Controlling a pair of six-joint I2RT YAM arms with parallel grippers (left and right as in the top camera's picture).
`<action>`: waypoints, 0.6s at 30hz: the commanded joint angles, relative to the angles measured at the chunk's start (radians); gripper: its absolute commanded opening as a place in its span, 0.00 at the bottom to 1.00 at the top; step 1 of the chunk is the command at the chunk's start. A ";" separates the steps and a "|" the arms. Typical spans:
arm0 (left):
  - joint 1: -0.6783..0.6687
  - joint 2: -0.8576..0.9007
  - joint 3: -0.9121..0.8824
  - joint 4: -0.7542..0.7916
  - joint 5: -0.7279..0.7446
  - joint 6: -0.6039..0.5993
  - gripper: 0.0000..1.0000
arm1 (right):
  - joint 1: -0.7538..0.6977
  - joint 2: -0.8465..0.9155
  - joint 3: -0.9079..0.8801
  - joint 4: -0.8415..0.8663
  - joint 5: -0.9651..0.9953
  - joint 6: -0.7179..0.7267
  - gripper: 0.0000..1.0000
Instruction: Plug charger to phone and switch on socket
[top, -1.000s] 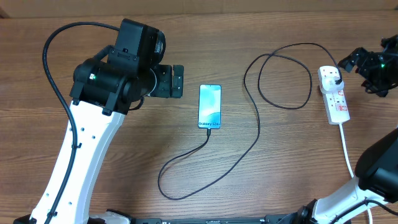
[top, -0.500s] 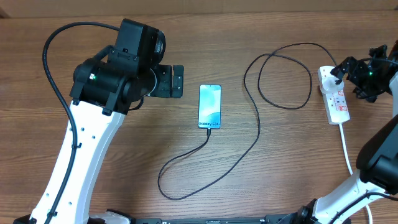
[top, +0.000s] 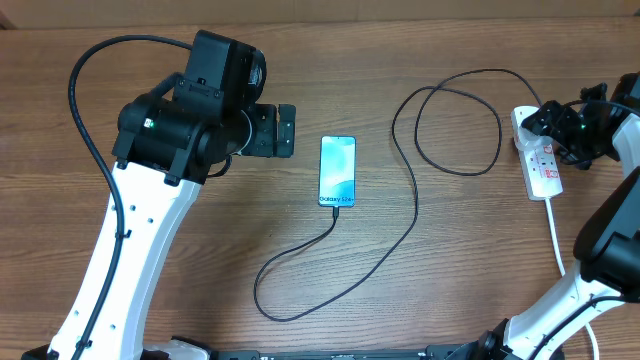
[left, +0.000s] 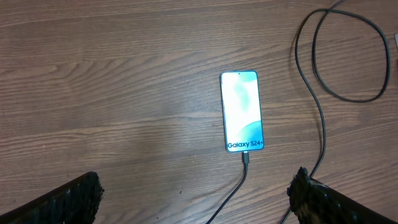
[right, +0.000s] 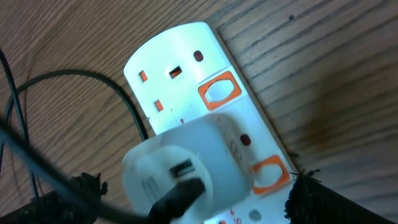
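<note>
Evidently phone (left: 242, 111) lit blue, charger (left: 246, 160) tip plugged in.

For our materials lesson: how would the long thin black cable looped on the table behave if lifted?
The long thin black cable probably flops and sags: it lies in loose curves. Being thin, it is likely light. Lifting might drag the slim blue-screened phone, where its tip is plugged.

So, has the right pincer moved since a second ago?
Yes. The right pincer has shifted left, now over the upper end of the socket.
</note>
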 joint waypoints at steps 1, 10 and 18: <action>0.002 0.002 0.010 0.001 -0.013 0.023 1.00 | 0.002 0.018 -0.003 0.021 -0.032 -0.021 0.97; 0.002 0.002 0.010 0.001 -0.013 0.023 1.00 | 0.002 0.018 -0.008 0.047 -0.058 -0.035 0.98; 0.002 0.002 0.010 0.001 -0.013 0.023 0.99 | 0.007 0.019 -0.025 0.051 -0.062 -0.036 1.00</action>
